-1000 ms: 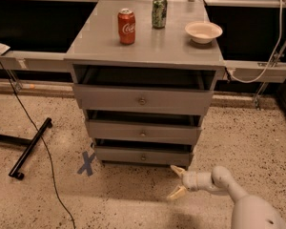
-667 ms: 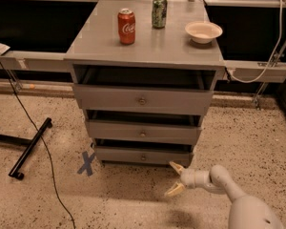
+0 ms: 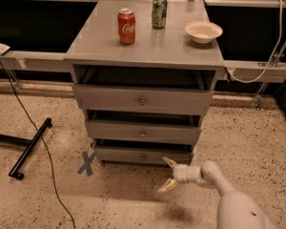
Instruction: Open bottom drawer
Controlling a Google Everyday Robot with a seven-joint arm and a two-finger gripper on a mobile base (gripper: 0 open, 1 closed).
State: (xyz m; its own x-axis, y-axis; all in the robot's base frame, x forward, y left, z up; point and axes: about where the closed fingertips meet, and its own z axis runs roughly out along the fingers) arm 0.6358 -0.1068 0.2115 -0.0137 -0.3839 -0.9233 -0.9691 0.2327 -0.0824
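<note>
The bottom drawer is the lowest of the three, right above the floor, with its knob dead centre on the front. The gripper is parked low, right of the knob and slightly below it, near but not touching, jaws spread wide apart. Biggest risk as judged from here: the knob is tiny, so it could get missed or only clipped by one finger, and the grip would be lost on the pull. If the knob is approached too high, the middle drawer just above could be caught instead. The red can, green can and bowl, well above the knob, could be toppled if the cabinet gets yanked
</note>
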